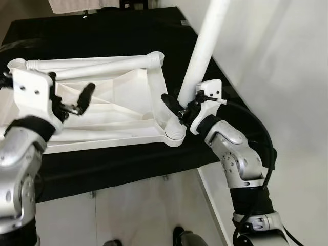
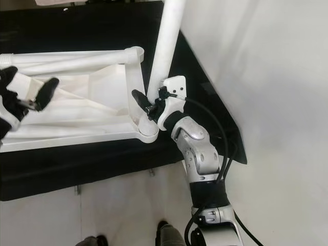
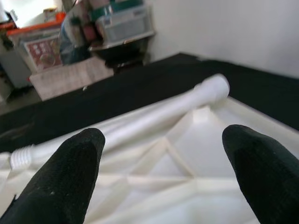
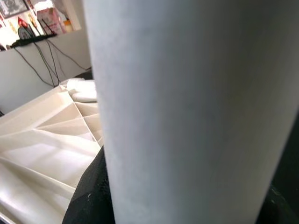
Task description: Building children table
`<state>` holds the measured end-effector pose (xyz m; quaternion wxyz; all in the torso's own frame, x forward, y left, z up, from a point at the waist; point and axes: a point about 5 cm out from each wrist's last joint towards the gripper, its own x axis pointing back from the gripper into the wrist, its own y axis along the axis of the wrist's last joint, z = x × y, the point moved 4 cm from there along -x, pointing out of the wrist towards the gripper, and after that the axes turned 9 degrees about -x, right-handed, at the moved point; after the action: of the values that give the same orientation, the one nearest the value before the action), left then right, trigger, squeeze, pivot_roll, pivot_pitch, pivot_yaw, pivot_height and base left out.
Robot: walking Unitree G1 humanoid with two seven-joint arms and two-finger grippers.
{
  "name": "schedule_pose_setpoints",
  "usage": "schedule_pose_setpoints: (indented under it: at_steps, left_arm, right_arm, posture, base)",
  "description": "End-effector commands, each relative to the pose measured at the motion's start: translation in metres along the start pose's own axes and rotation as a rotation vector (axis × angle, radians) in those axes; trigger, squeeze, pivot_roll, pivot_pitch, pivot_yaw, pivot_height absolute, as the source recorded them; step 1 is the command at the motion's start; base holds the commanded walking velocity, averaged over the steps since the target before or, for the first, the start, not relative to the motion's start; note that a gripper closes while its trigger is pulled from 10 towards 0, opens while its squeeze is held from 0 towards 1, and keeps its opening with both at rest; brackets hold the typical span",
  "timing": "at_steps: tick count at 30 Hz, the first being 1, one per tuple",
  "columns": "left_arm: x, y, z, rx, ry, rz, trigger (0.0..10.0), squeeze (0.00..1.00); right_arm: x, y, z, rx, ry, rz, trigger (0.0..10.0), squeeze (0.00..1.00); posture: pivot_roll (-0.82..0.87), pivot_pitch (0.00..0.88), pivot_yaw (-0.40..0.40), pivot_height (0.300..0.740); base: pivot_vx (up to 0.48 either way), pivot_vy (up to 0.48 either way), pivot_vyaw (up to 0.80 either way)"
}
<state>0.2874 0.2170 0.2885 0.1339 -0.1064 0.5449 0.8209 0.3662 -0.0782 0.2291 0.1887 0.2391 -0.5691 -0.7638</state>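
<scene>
1. On a black surface (image 1: 113, 164) in front of the robot lies a white tabletop (image 1: 102, 110), upside down, with its ribbed underside facing up.
2. At the far left, the left gripper (image 1: 82, 100) hovers just above the ribs, fingers spread apart and holding nothing.
3. Across the far edge of the tabletop lie two loose legs, and along the near edge a third, white tubes resting on their sides; at the far edge a threaded end points left, and a plain end lies near the far right corner.
4. At the near right corner sits a round socket (image 1: 174, 134). Another leg (image 1: 202, 51) stands in it, leaning slightly away to the right.
5. To the right, the right gripper (image 1: 179, 106) is closed around this standing leg low down, just above the socket. The wrist view shows the tube pressed close between the black fingers.
6. As a judgement of progress: the work looks early. One leg is being seated or screwed in, and whether it is fully tight cannot be told. Three legs still lie loose, the other visible corners carry no legs, and the table has yet to be turned upright.
</scene>
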Motion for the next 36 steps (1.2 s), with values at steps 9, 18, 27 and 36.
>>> schedule_pose_setpoints:
  at_steps: [9, 18, 27, 36]
  left_arm:
    - [0.049, -0.019, -0.091, 0.188, -0.372, 0.114, 10.0, 0.0]
    - [0.097, -0.026, -0.136, 0.315, -0.584, 0.229, 10.0, 0.0]
    - [0.134, -0.031, -0.165, 0.387, -0.701, 0.32, 10.0, 0.0]
    - [0.132, -0.035, -0.157, 0.385, -0.619, 0.315, 10.0, 0.0]
  right_arm:
    - [0.02, -0.014, 0.004, 0.033, 0.195, 0.061, 0.0, 0.0]
    - [0.024, -0.011, 0.026, 0.164, 0.482, 0.162, 0.0, 0.0]
    - [0.022, -0.002, 0.032, 0.19, 0.736, 0.265, 0.0, 0.0]
    - [0.025, -0.005, 0.035, 0.202, 0.847, 0.325, 3.2, 0.0]
  posture:
    - [-0.22, 0.319, -0.042, 0.74]
    - [-0.21, 0.337, -0.04, 0.74]
    - [-0.21, 0.353, -0.048, 0.74]
    - [-0.2, 0.355, -0.048, 0.74]
  base:
    - [0.0, 0.0, 0.0]
    - [0.0, 0.0, 0.0]
    - [0.0, 0.0, 0.0]
    - [0.0, 0.0, 0.0]
